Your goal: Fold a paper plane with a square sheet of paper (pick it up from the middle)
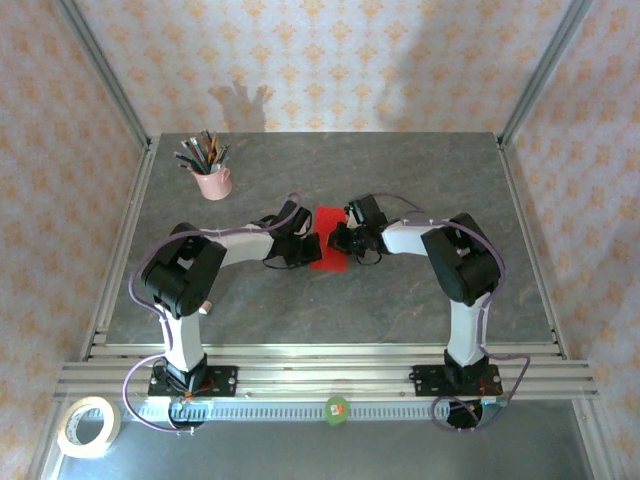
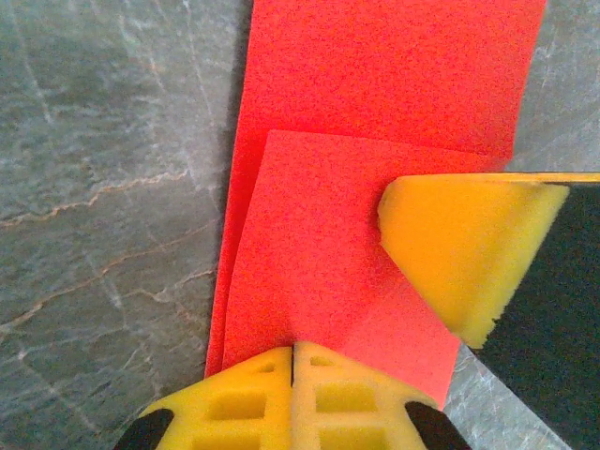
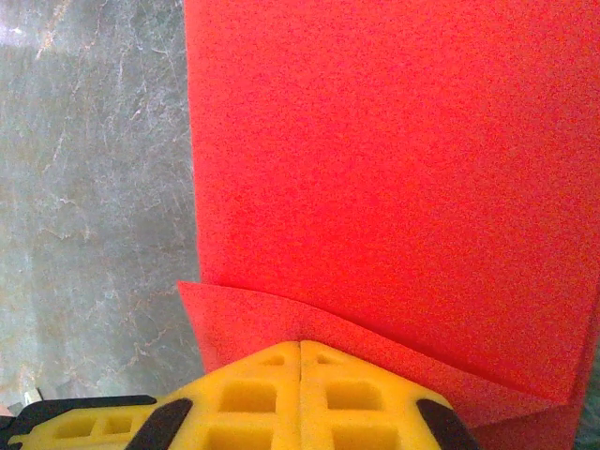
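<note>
The red sheet of paper lies flat near the middle of the table, folded into overlapping layers. In the left wrist view the paper shows a top flap over a longer layer. My left gripper is shut, its tips resting on the flap's near edge. A yellow finger of the right gripper presses on the same flap from the right. In the right wrist view the paper has a narrow lower flap bulging just ahead of my right gripper, which is shut with its tips on it. From above, the left gripper and the right gripper meet over the paper.
A pink cup holding pencils stands at the back left of the grey stone-patterned table. A roll of tape lies off the table at the near left. Metal frame posts rise at the back corners.
</note>
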